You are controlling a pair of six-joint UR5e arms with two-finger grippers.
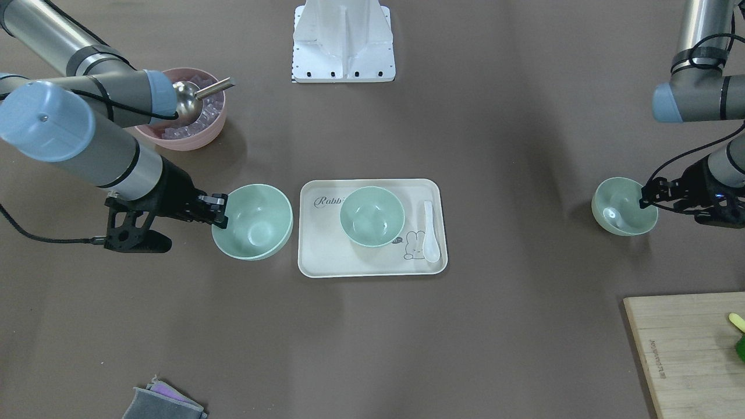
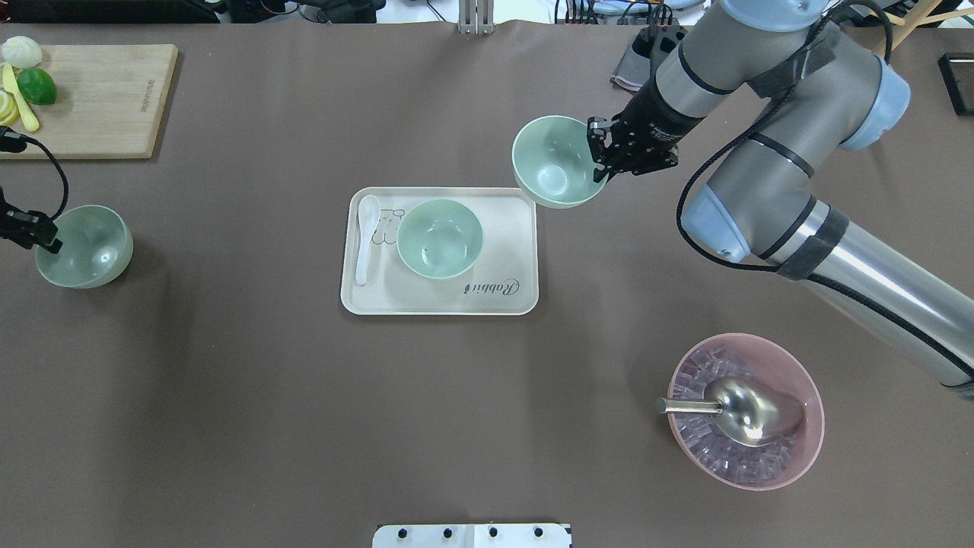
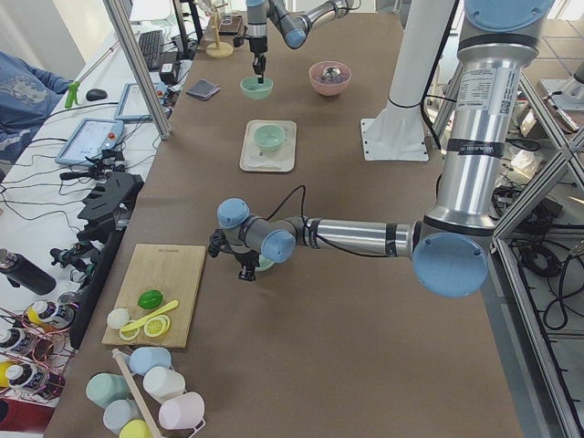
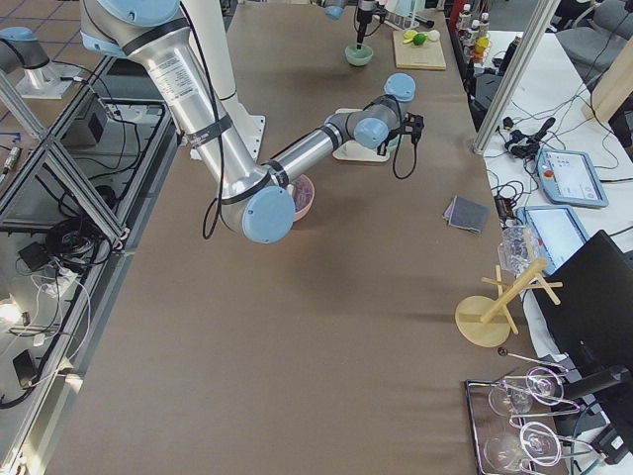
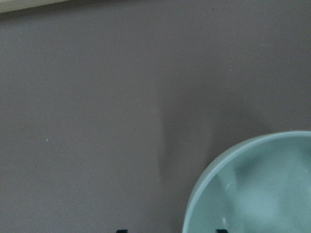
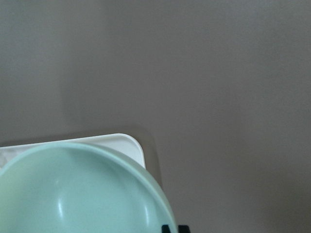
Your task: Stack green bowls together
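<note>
0 of 3 bowls stacked. Right jaws clamp 1st bowl (image 2: 552, 164) rim, raised near tray bowl (image 2: 440, 238) — left jaws spread astride 3rd bowl (image 2: 84, 246) rim. 2 nestings remain.

Green bowls (image 2: 84, 246) (image 2: 440, 237) (image 2: 552, 161): smooth, glossy plastic. Tray (image 2: 441, 301), centre: smooth cream plastic with a faint sheen. Spoon (image 2: 367, 236): glossy white. Pink bowl (image 2: 813, 403), 4 o'clock: translucent plastic. Scoop (image 2: 749, 411): polished metal. Cutting board (image 2: 99, 99), 10 o'clock: pale wood with visible grain. Table (image 2: 228, 396): matt brown covering.
</note>
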